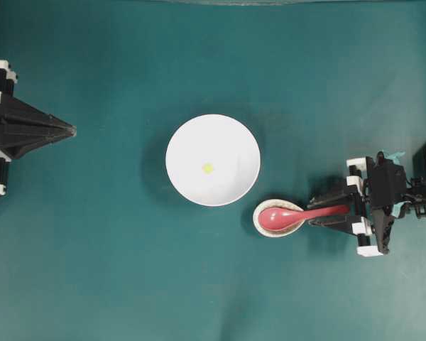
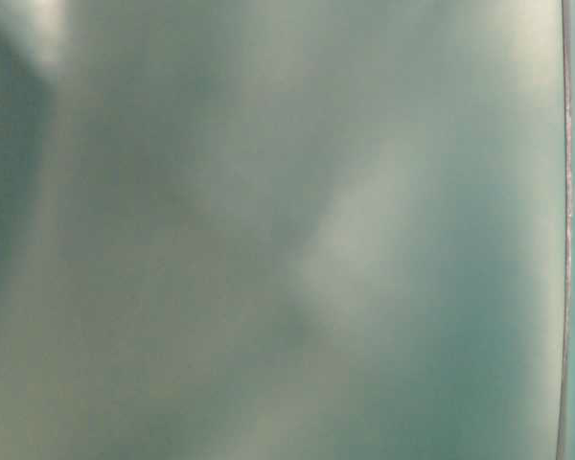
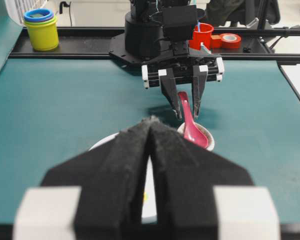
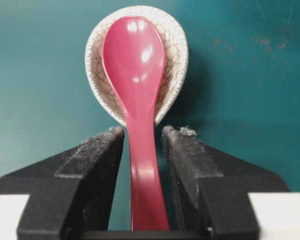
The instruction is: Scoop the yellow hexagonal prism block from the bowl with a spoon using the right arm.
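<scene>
White bowl [image 1: 213, 160] holding yellow block [image 1: 208, 168], pink spoon [image 4: 137, 100] in speckled rest [image 4: 177, 55], right tool [image 4: 142, 137] wide astride handle

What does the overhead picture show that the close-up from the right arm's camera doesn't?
Only overhead: the white bowl with the yellow block inside, and the left gripper parked far off, shut. Only the right wrist close-up: the crackled glaze of the spoon rest, and narrow gaps between the spoon's handle and each finger. Both: the pink spoon lying in the rest, with the right gripper open around its handle.
</scene>
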Available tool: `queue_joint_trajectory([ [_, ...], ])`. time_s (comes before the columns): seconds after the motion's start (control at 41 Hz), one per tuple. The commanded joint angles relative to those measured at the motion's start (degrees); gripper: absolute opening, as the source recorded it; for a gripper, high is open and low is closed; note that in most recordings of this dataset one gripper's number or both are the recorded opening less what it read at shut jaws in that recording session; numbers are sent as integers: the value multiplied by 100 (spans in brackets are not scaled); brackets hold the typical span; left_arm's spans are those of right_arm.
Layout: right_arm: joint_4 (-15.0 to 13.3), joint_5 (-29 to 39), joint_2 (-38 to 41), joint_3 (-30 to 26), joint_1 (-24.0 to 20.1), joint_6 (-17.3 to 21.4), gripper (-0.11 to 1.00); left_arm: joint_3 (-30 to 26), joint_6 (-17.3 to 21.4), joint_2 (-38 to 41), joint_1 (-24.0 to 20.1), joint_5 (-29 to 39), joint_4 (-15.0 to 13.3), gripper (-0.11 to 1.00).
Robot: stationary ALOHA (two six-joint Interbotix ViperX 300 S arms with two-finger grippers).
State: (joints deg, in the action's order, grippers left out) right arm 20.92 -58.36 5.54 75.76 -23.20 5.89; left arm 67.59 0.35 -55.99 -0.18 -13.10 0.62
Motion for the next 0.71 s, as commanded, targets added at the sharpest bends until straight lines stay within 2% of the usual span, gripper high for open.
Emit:
queue_joint_trajectory([
  [0.0,18,-53,-35,-44,-26,0,43,-114,-9,53,0,-26,18,-1],
  [0.049,18,-62,-35,-53,-18,0,40,-114,-9,53,-9,-26,18,-1],
  [0.195,18,-62,-35,-70,-26,0,22,-114,-9,44,0,-26,18,-1],
  [0.439,18,185,-448,-114,-26,-35,22,-123,26,35,-9,-53,18,-1],
  [0.683,9,1081,-1529,-211,97,-141,22,-149,35,-44,-9,-62,18,-1],
])
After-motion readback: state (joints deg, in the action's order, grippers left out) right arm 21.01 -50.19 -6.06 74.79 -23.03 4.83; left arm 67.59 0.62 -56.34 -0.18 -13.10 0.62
